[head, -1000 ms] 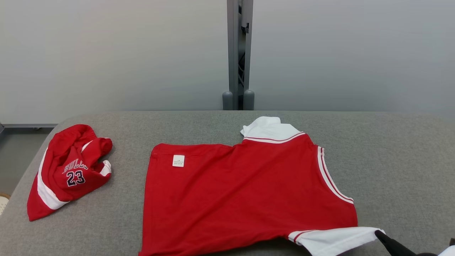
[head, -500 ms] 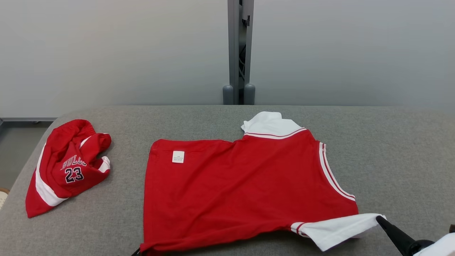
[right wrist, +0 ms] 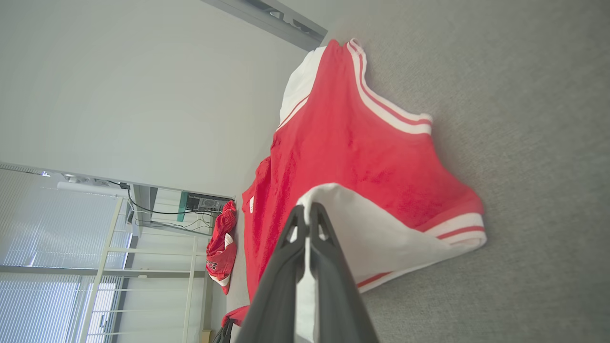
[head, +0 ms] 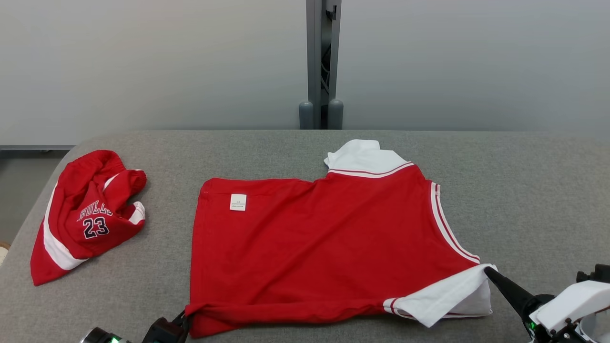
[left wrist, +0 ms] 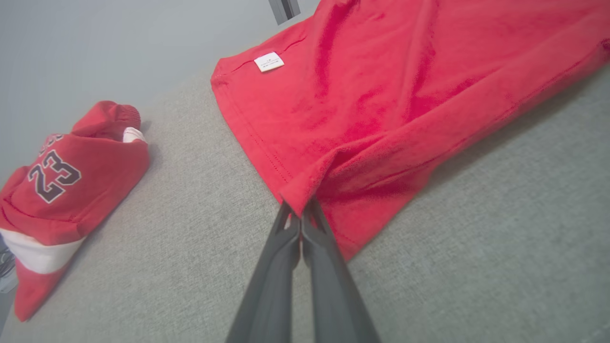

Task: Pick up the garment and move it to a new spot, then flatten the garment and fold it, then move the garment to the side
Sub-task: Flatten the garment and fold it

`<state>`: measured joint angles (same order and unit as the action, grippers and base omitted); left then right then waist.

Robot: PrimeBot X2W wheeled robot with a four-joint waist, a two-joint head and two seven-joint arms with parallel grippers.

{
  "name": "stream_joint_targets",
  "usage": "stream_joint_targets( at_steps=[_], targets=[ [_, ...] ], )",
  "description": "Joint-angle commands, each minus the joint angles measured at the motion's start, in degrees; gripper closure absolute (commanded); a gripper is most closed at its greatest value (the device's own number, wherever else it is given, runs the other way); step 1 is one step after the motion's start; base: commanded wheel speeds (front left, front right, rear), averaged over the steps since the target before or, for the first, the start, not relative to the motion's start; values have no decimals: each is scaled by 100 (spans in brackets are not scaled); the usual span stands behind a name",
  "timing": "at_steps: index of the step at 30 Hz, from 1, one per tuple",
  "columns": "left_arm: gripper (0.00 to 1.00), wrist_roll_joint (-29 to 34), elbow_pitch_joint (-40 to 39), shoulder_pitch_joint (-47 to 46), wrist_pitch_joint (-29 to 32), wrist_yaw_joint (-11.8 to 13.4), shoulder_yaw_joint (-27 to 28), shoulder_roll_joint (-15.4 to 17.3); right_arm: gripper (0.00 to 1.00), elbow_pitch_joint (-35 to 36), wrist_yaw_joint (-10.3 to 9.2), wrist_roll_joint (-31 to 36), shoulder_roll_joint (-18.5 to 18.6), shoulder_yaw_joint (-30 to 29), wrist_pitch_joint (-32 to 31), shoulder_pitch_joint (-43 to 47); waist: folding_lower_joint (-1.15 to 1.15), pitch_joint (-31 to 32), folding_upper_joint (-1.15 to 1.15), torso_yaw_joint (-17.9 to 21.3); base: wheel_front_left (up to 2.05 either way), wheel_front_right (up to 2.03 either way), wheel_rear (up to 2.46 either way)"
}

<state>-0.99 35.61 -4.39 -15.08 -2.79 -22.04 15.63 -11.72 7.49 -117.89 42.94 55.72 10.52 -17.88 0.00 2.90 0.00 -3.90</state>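
Head view has the red jersey [head: 310,247] lying flat in the middle of the grey, felt-like table [head: 524,190]; it is a soft knit with white, striped sleeves. The left gripper [left wrist: 299,210] is pinched tight on the near left hem corner and lifts a small fold. The right gripper [right wrist: 310,210] is pinched tight on the near white sleeve edge. Crumpled red shorts [head: 86,214] marked "23" lie at the left, well apart

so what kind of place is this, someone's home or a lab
Probably a lab or test room, not a home: a grey fabric-covered table before plain partition panels on a metal post, plus a white rack with loose cables beside window blinds.
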Motion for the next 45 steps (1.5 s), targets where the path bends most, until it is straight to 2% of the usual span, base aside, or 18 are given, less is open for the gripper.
stream_joint_targets(
  at_steps=[1, 4, 14, 24, 45],
  targets=[
    [100, 65, 115, -217, -2, -16, -16, -5, 100, -120, 0, 56, -42, 36, -61, -134, 0, -44, 0, 7, 0, 0, 0],
    [100, 62, 369, -447, -2, -45, -70, -84, 100, -324, 0, 70, -178, 98, -133, -342, 0, -110, 0, 26, 0, 0, 0],
    [100, -5, 935, -1002, -2, 123, -60, -229, 100, -1060, 0, 30, -614, 112, -269, -903, 0, -290, 0, 80, 0, 0, 0],
    [100, -61, 964, -1287, -2, 302, -18, -327, 100, -1492, 0, 172, -883, -77, -296, -1218, 0, -571, 0, -3, 0, 0, 0],
    [100, -96, 1085, -1630, -2, 494, -84, -463, 100, -2331, 0, 610, -1342, -411, -632, -1720, 0, -1015, 0, -148, 0, 0, 0]
  ],
)
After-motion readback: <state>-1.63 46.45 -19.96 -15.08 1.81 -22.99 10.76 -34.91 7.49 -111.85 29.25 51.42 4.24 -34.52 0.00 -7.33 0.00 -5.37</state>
